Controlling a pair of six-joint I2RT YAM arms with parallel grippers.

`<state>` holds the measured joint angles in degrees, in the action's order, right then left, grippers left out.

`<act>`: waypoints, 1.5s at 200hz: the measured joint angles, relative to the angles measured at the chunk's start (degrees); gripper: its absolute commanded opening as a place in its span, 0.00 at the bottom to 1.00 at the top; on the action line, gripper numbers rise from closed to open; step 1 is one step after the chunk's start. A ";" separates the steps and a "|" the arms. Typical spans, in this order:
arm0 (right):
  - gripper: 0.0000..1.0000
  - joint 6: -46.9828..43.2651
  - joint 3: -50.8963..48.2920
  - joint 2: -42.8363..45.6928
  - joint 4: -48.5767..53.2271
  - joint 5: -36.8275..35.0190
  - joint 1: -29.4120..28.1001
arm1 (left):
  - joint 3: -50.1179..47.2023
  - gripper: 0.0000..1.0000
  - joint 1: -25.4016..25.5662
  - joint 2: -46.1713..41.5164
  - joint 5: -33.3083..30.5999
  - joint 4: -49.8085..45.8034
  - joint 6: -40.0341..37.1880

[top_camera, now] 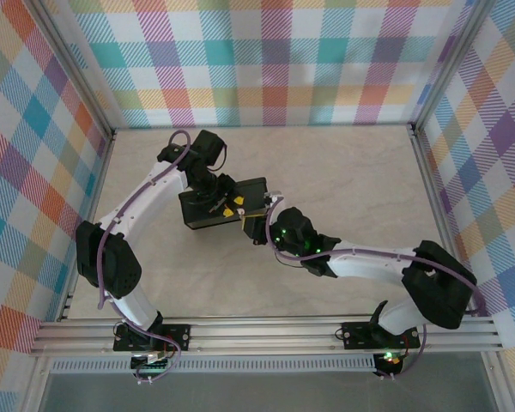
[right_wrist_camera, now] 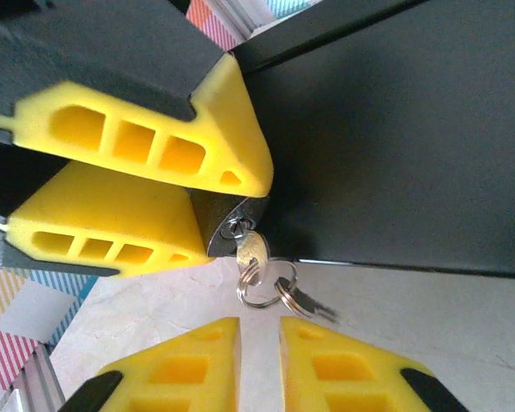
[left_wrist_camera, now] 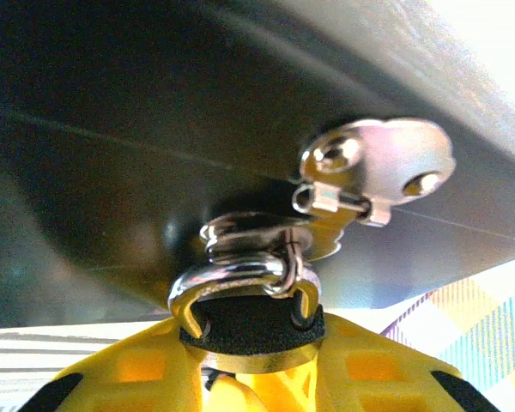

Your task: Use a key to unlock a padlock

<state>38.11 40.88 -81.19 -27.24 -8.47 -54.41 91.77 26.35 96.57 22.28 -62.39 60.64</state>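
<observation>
The left jaws clamp the padlock (right_wrist_camera: 227, 221) against the box (right_wrist_camera: 395, 129), the key (right_wrist_camera: 253, 249) sticking out of it with its ring (right_wrist_camera: 259, 292) dangling just ahead of the narrowly parted, empty right jaws above the worktop (right_wrist_camera: 429, 322), while the left wrist view adds the shackle (left_wrist_camera: 240, 279) hooked through the hasp (left_wrist_camera: 378, 167), and from above the left arm (top_camera: 150, 193) curls back and the right arm (top_camera: 369, 257) bends across.

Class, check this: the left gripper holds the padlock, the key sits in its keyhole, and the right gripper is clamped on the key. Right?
Wrong about the right gripper: in the right wrist view it is slightly open, apart from the key, gripping nothing. Otherwise right: the left gripper holds the padlock, and the key sits in its keyhole.
</observation>
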 measured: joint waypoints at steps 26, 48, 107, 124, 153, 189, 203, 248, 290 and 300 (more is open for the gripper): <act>0.37 -2.67 0.09 4.22 3.98 0.33 1.73 | 0.00 0.00 0.00 0.00 -0.13 -0.50 -0.98; 0.39 -4.85 1.92 3.74 6.05 3.41 3.63 | 0.00 0.00 0.00 0.00 -0.22 -0.48 -1.33; 0.41 -4.04 5.66 1.05 9.14 9.94 4.72 | 0.00 0.00 0.00 0.00 -0.22 -0.46 -1.55; 0.41 -3.19 5.68 0.42 9.16 10.80 5.03 | 0.00 0.00 0.00 0.00 -0.20 -0.46 -1.57; 0.41 -2.03 5.79 -1.79 9.03 11.45 5.62 | 0.15 0.00 0.00 0.00 0.00 -0.46 -1.57; 0.41 -0.96 7.23 -3.65 8.72 12.02 5.70 | 0.76 0.00 0.00 0.00 -0.02 -0.66 -1.86; 0.41 -0.81 7.26 -3.61 8.70 12.02 6.03 | 1.07 0.00 0.02 0.00 -0.72 -0.74 -2.86; 0.41 -0.13 4.00 0.20 10.01 12.90 9.68 | 0.26 0.00 0.07 0.24 -2.80 -0.04 -7.41; 0.42 -2.34 3.37 9.09 18.49 13.31 12.81 | 5.79 0.00 0.13 4.02 -6.91 -6.43 -17.14; 0.42 -3.13 3.48 11.41 20.98 13.31 13.46 | 6.03 0.00 0.13 4.46 -7.43 -7.37 -19.26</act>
<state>34.98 44.36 -69.78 -6.26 4.84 -40.95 97.80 26.48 101.03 14.85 -69.76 41.39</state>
